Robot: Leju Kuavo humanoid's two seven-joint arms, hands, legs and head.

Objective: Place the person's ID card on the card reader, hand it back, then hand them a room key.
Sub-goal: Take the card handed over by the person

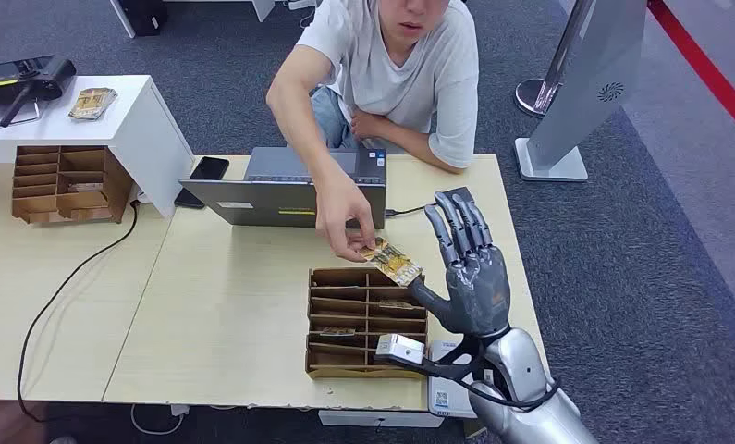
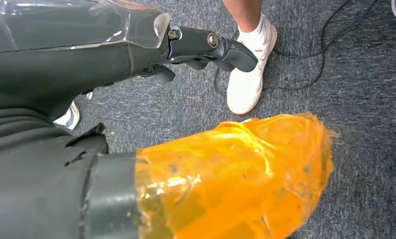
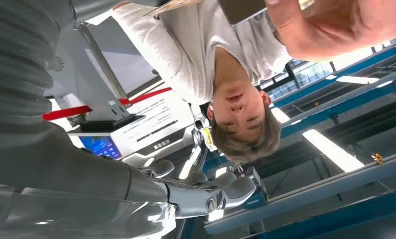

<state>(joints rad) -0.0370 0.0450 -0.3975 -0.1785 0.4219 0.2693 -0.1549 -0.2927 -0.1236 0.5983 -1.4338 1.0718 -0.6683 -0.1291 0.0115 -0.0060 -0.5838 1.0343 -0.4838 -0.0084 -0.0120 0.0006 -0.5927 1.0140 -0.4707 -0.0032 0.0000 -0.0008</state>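
Note:
My right hand [image 1: 470,268] is raised over the table's right side, palm up with its fingers spread, and holds nothing. A person's hand [image 1: 345,217] holds a yellowish patterned card [image 1: 391,262] just left of my thumb; whether card and thumb touch I cannot tell. In the right wrist view the person's hand [image 3: 335,25] and the card [image 3: 240,7] hang close above my palm. A cardboard slot organizer [image 1: 368,319] with a few cards lies below the card. A white device with a QR label [image 1: 448,393] sits at the front edge under my forearm. My left hand [image 2: 205,47] hangs over the carpet, holding nothing.
A grey laptop [image 1: 289,190] stands between the person and the organizer, with a black phone [image 1: 208,168] to its left. On the left are a second cardboard organizer [image 1: 63,183] and a white shelf [image 1: 151,129] bearing a card stack [image 1: 92,102]. A silver stand [image 1: 576,92] is right of the table.

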